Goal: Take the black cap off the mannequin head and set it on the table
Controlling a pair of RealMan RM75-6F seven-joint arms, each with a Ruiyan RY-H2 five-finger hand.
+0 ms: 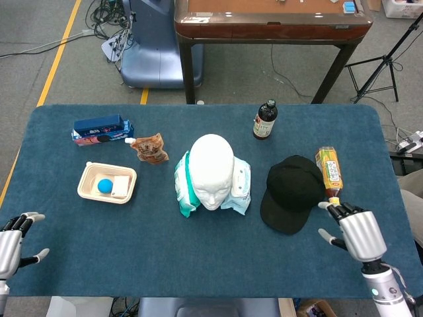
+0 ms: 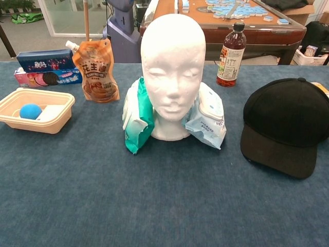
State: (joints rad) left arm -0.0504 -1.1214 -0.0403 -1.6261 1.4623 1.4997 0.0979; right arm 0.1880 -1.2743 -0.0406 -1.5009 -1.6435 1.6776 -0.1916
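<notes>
Fingers [image 1: 332,209] on the right hand [image 1: 357,234] are spread apart and holding nothing, hovering over the near right corner of the surface [image 1: 218,264], just right of the black cap [image 1: 293,192] and not touching it. Left hand [image 1: 12,243] sits way over at the near left edge, fingers splayed too, nothing in it, only partly in the head view; neither hand shows in the chest view. So the cap is off and lying flat on the blue surface, brim pointing toward the robot, to the right of the mannequin head [image 1: 212,170], a bit of a gap between them. Mannequin head is bare, standing upright in the middle, with wet wipe packs [image 2: 138,116] propped against its base on both sides, a green one on the left and a paler blue one on the right. Just behind the cap's right side there's an orange drink bottle [image 1: 329,170] lying on its side, looks like it's touching or nearly touching the cap, hard to say. Farther back a dark bottle [image 1: 265,119] stands upright. Over on the left: a beige tray [image 1: 88,179] with a blue ball [image 1: 105,185] in it, an orange-brown pouch [image 1: 150,147], and a blue cookie box [image 1: 101,129] behind the tray.
</notes>
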